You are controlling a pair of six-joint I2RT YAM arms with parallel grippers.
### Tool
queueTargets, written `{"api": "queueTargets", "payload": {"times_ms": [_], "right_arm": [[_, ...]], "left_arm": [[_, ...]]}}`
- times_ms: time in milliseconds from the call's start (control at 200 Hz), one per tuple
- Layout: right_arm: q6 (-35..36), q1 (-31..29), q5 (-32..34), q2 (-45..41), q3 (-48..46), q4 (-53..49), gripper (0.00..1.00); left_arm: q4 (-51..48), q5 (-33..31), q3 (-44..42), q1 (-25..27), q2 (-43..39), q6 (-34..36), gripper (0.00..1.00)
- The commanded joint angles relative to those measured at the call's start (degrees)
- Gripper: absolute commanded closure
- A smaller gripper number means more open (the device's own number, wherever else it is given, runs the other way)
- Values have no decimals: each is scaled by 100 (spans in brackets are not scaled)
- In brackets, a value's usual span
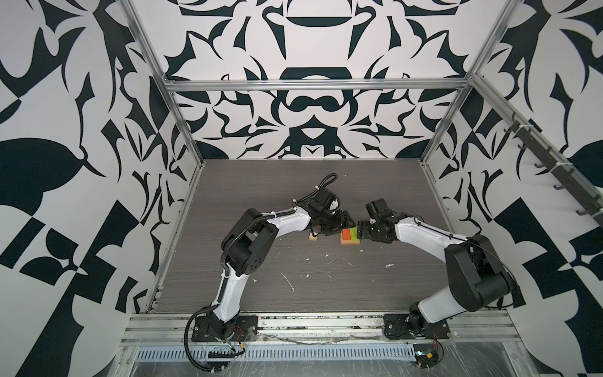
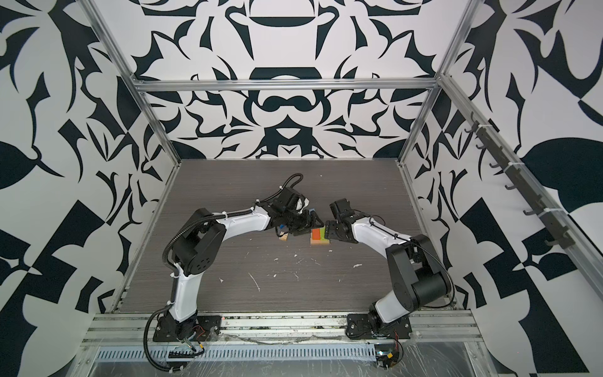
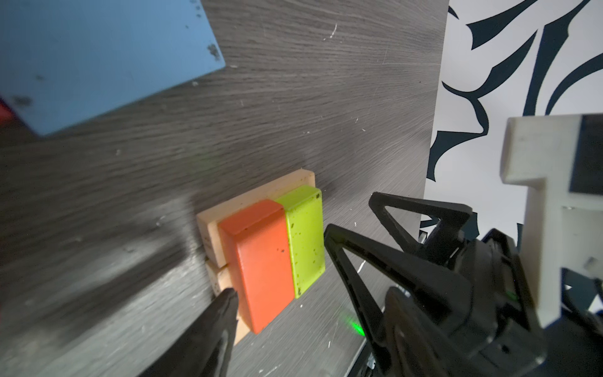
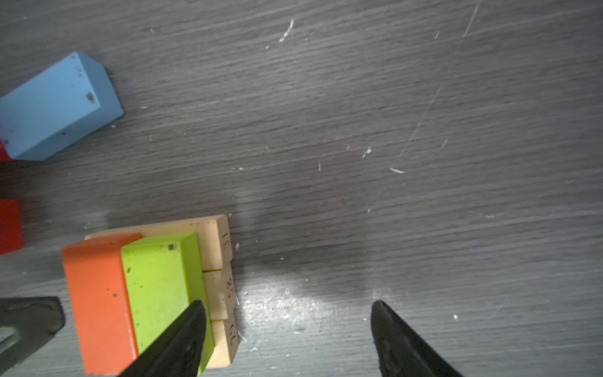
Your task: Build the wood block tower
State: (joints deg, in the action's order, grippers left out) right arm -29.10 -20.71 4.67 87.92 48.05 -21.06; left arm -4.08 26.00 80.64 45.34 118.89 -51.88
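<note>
The wood block tower is low: tan bars at the bottom carry an orange bar and a lime green bar side by side. My left gripper hovers open at the orange bar's end, one fingertip near the tan base. From the green side comes my right gripper, open; one fingertip lies over the green bar and bare table shows between the fingers.
A light blue bar and a red cube lie on the table beyond the tower. A loose tan block sits under the left arm's wrist. Patterned walls enclose the table on three sides.
</note>
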Motion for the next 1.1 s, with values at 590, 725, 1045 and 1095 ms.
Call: {"api": "queueTargets", "payload": {"times_ms": [590, 725, 1045, 1095], "right_arm": [[-8, 9, 114, -195, -92, 16, 17], [-8, 9, 100, -187, -92, 16, 17], [1, 14, 184, -325, -24, -97, 17], [7, 11, 184, -361, 6, -139, 17]], "left_arm": [[161, 133, 206, 77, 266, -163, 26], [179, 140, 191, 80, 266, -178, 26], [45, 51, 108, 54, -44, -57, 26], [-9, 30, 114, 36, -142, -9, 26]]}}
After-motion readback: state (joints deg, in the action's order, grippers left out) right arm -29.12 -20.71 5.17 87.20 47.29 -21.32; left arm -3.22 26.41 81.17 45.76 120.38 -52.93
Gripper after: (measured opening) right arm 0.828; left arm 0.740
